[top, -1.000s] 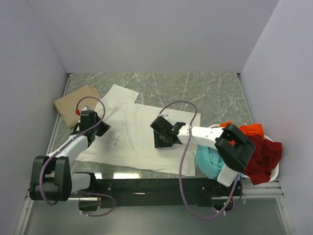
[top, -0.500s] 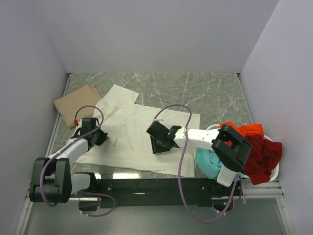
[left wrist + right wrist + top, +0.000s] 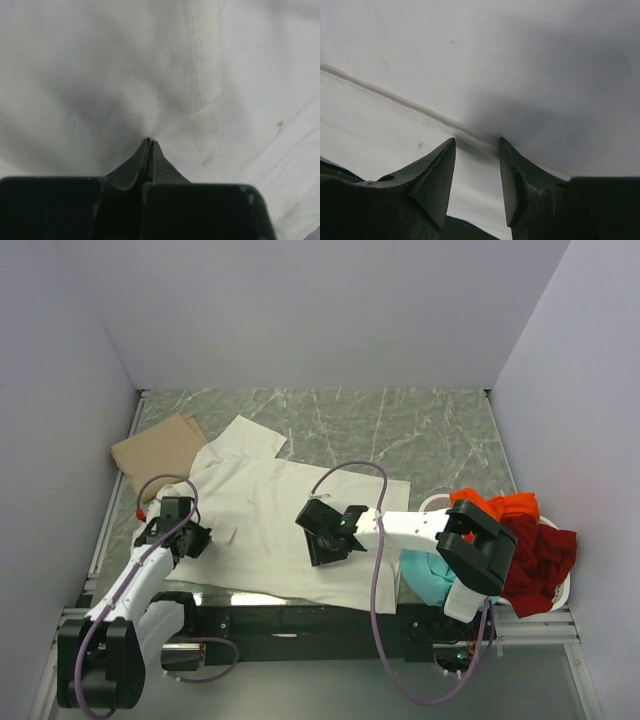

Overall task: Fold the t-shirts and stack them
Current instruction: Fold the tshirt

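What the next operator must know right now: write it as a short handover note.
Left end effector: shut, pinching the cream-white t-shirt near its left edge.
Right end effector: open, jaws straddling a hem of the same shirt, nothing held.
The cream-white t-shirt lies spread on the table; tan t-shirt at far left; teal t-shirt, orange t-shirt and dark red t-shirt heaped at the white basket, right.
Done: tan one looks folded. Left: fold the other four, stack all.
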### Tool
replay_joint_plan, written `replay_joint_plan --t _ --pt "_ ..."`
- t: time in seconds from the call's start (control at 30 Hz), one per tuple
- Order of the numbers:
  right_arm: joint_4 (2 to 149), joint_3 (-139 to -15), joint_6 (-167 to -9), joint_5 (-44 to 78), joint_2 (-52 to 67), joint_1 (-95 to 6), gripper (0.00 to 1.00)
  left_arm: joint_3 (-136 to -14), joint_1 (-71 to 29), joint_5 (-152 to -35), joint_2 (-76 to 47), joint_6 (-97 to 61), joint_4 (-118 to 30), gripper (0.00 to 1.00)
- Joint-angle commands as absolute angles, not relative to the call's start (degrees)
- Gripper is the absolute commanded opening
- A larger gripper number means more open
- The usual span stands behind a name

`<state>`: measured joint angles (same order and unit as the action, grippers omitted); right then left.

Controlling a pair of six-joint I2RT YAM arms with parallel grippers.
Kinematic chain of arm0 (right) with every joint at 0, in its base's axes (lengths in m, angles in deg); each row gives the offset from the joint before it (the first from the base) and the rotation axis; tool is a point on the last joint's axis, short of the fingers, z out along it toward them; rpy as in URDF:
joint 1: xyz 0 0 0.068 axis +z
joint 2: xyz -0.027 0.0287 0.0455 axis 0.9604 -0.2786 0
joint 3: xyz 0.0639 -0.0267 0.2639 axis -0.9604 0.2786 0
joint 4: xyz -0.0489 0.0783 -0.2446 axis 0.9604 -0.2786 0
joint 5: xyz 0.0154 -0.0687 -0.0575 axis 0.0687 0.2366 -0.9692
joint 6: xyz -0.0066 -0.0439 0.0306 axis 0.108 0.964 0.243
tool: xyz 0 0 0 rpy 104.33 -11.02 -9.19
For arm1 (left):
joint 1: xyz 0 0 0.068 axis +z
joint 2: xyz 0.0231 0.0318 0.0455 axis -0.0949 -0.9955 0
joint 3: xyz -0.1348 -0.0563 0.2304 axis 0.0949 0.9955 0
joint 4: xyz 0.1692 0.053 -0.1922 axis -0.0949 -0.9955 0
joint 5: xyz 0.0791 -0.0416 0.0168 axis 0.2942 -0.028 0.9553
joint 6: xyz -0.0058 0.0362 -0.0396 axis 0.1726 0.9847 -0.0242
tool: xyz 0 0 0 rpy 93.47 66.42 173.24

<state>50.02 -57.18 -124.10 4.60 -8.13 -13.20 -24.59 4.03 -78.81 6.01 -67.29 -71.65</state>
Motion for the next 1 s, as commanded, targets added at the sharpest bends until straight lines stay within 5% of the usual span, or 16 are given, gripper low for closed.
replay_joint_plan --t 0.0,0.23,0.43,0.97 --pt "45.1 -57.6 -124.1 4.6 -6.4 -12.7 0.48 -26.5 4.2 -76.6 9.3 -69.4 -77.8 0.0" --pt "39.3 -66.1 -120.8 2.7 -3.5 -19.4 0.52 -38.6 4.2 -73.6 7.7 -66.3 -76.8 0.0" --pt "40.4 -68.3 -114.5 2.0 -3.3 -36.6 0.53 -48.3 3.8 -70.8 -1.4 -57.4 -69.2 0.0" --pt "37.1 -83.6 -109.8 -1.4 -17.0 -61.3 0.52 -93.7 3.0 -87.0 -45.5 -36.7 -64.9 0.0"
